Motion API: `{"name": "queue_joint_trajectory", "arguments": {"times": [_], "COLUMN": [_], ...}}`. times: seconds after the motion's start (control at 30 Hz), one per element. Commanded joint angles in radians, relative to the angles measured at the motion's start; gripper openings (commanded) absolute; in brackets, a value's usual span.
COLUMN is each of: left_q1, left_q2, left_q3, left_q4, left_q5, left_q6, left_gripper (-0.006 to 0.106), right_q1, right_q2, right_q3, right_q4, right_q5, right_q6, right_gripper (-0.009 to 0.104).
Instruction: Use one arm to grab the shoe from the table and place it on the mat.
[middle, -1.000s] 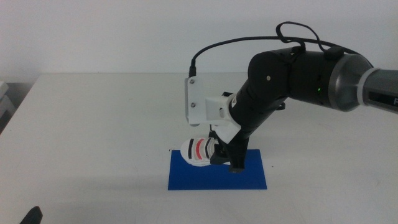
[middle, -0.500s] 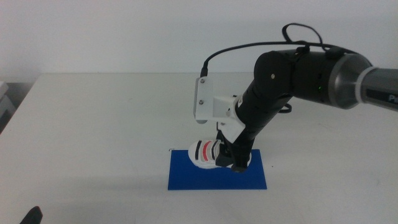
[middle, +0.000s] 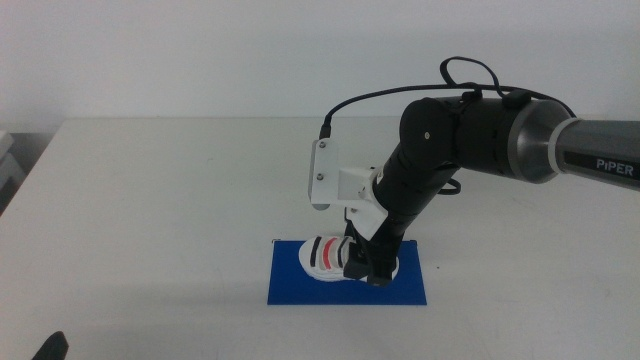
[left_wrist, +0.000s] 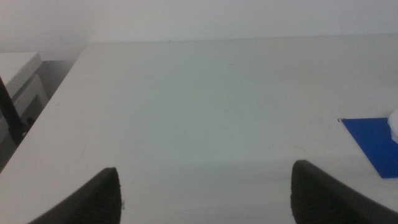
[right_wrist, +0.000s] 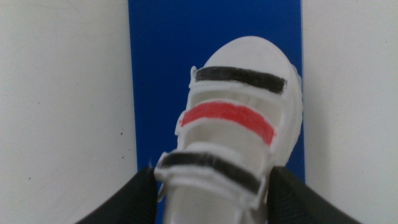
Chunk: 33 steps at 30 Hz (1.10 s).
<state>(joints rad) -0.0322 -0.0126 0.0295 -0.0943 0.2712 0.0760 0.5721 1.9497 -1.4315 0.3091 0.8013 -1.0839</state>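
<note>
The white shoe (middle: 328, 256) with two black stripes and one red stripe lies over the middle of the dark blue mat (middle: 300, 288), low on it or touching it. My right gripper (middle: 365, 268) is shut on the shoe's heel end, with the black arm (middle: 470, 140) reaching in from the right. In the right wrist view the shoe (right_wrist: 233, 118) sits between the two jaws, over the mat (right_wrist: 168, 50). My left gripper (left_wrist: 205, 199) is open and empty, waiting at the table's near left; its tip shows in the middle view (middle: 50, 347).
The white table (middle: 150, 200) spreads to the left of and behind the mat. The left wrist view shows two corners of the mat (left_wrist: 373, 143) and the table's left edge (left_wrist: 68, 81), with a pale object beyond it.
My right gripper has carried the shoe down and a little to the right, from over the mat's back left corner to low over the mat. The left arm has not moved.
</note>
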Motion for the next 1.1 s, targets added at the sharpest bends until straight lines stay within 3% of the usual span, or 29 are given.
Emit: {"name": "queue_joint_trajectory", "arguments": {"times": [0.0,0.07,0.2,0.4,0.57,0.73,0.93,1.07], "left_q1": [-0.005,-0.005,-0.005,-0.005,-0.005,-0.005,-0.005,-0.005], "left_q2": [-0.014,-0.014,-0.014,-0.014,-0.014,-0.014,-0.014,-0.014], "left_q3": [0.007,0.007,0.007,0.007,0.007,0.007,0.007,0.007], "left_q4": [-0.008,-0.008,-0.008,-0.008,-0.008,-0.008,-0.008,-0.008], "left_q5": [-0.080,-0.080,-0.080,-0.080,-0.080,-0.080,-0.080,-0.080], "left_q6": [-0.005,-0.005,-0.005,-0.005,-0.005,-0.005,-0.005,-0.005], "left_gripper": [0.094,0.094,0.094,0.094,0.094,0.094,0.094,0.094], "right_q1": [-0.010,-0.010,-0.010,-0.010,-0.024,-0.043,-0.070,-0.070], "right_q2": [-0.051,-0.051,-0.055,-0.166,-0.370,-0.580,-0.867,-1.042], "right_q3": [-0.022,-0.022,-0.022,-0.022,-0.022,0.033,0.281,0.421], "right_q4": [0.007,0.007,0.007,0.008,-0.033,-0.249,-0.543,-0.621], "right_q5": [-0.014,-0.020,-0.021,-0.034,-0.093,-0.130,-0.268,-0.280], "right_q6": [-0.011,-0.011,-0.010,0.031,0.243,0.704,1.171,1.342], "right_gripper": [0.052,0.064,0.077,0.078,0.075,0.068,0.062,0.059]}}
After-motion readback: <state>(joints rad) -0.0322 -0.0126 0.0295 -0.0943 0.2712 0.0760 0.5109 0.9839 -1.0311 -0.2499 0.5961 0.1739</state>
